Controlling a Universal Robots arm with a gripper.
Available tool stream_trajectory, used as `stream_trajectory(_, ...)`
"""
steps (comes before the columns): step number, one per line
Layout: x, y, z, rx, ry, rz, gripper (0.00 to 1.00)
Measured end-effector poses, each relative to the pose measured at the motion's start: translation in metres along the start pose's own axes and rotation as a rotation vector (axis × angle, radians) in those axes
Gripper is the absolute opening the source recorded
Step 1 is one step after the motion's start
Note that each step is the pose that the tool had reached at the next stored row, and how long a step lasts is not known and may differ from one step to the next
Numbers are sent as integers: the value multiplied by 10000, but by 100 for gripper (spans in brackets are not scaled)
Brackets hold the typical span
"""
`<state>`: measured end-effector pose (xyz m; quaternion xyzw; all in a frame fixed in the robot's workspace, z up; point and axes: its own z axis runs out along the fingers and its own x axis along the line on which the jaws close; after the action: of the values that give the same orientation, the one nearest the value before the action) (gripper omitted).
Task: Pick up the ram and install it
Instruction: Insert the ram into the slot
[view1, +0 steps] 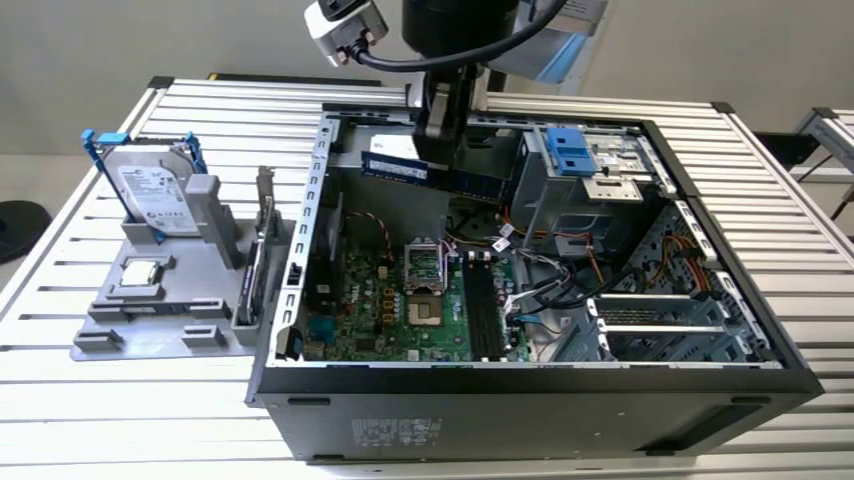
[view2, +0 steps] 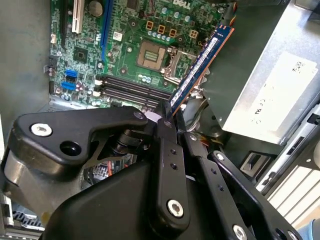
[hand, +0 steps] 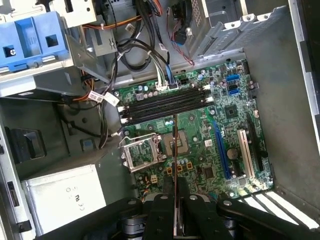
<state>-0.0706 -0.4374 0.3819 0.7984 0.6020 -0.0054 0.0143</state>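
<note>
An open case (view1: 534, 410) is laid on its side on a slatted table (view1: 134, 400), and a green motherboard (view1: 400, 300) is seen inside it. A processor socket (hand: 142, 152) is placed near the board's middle, with dark slots (hand: 165, 105) just beside it. A blue caddy (view1: 571, 150) is mounted at the case's far end, and cables (hand: 135, 50) are strung near it. On a grey holder (view1: 147, 310) at the exterior view's left, a hard drive (view1: 150, 195) is stood upright, a processor (view1: 140, 275) is laid flat, and a card (view1: 254, 270) is stood on edge.
</note>
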Motion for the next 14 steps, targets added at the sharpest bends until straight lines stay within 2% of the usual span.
stream_trajectory(14, 0, 0, 0, 26, -16, 997, 0)
